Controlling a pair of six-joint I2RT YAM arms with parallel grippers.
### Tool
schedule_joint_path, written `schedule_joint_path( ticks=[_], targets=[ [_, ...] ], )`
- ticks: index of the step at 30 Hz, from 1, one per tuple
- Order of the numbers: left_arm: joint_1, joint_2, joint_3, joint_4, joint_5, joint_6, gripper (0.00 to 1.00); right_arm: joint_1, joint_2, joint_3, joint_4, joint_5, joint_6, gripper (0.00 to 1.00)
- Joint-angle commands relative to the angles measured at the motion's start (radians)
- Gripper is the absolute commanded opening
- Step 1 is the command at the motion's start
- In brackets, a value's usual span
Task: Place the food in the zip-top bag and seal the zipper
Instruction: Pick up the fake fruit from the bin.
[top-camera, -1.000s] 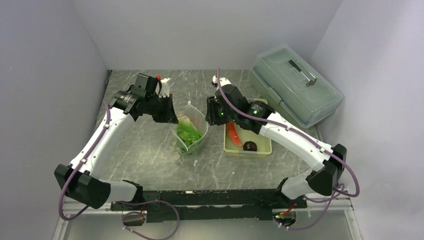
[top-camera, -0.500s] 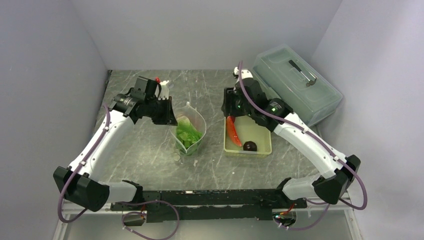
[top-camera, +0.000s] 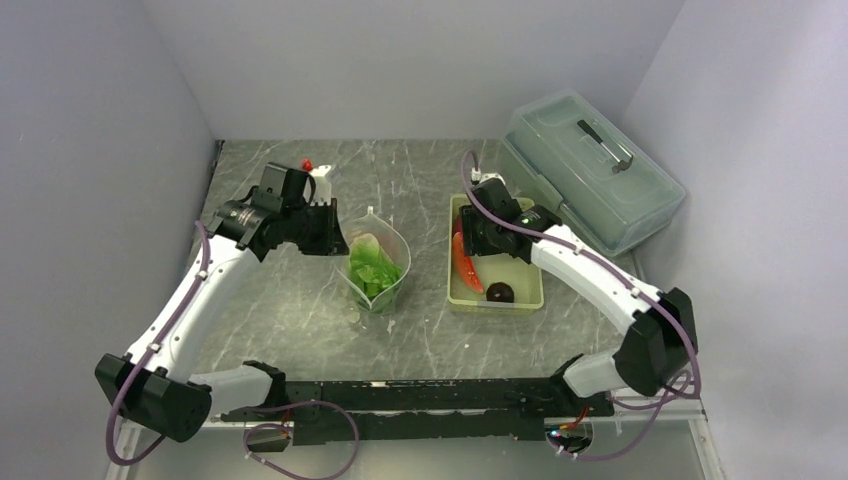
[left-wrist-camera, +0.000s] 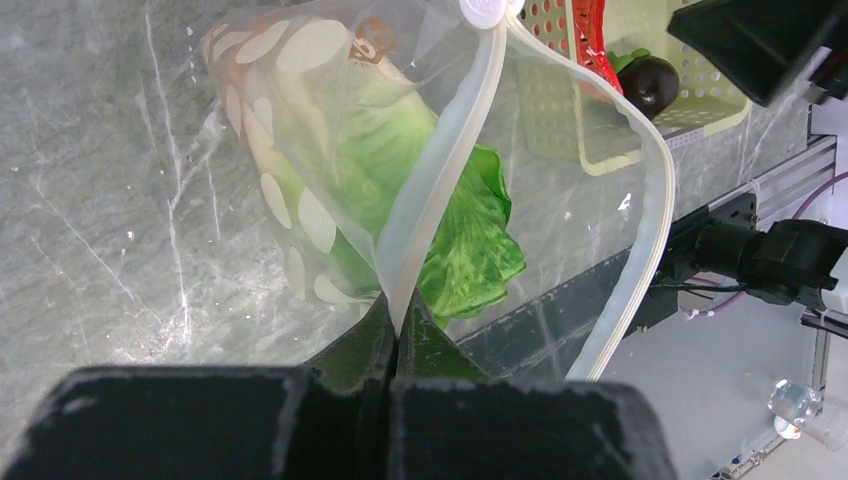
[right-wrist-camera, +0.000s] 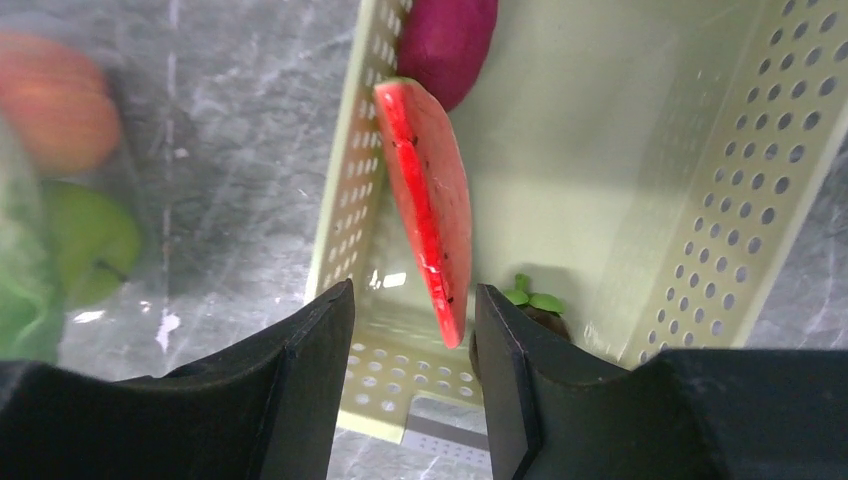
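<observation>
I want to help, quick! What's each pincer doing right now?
Left pincer: shut on the zipper.
Right pincer: open, nothing between its fingers.

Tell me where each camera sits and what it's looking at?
Top camera: high behind the arms, looking down on the table; left arm and right arm show.
Left wrist: on the left arm, looking past its left fingers, shut on the zipper, at lettuce in the bag.
Right wrist: on the right arm, looking down between its open right fingers at the red slice in the basket.
Shared: both wrist views show basket and red slice.
</observation>
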Motion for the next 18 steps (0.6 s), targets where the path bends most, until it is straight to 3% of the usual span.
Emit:
schedule_joint_path(
  ticks=[1,18],
  targets=[
    [0.004,-0.048,-0.021,0.067,-0.011,0.015,0.0,-0.022,0.048,-0.013,0.094,-0.041,0.004,0.51],
    [0.004,-0.094,-0.086,0.124,0.002,0.016,0.0,-0.085,0.36,0.212,0.082,-0.097,-0.063,0.52]
  ],
)
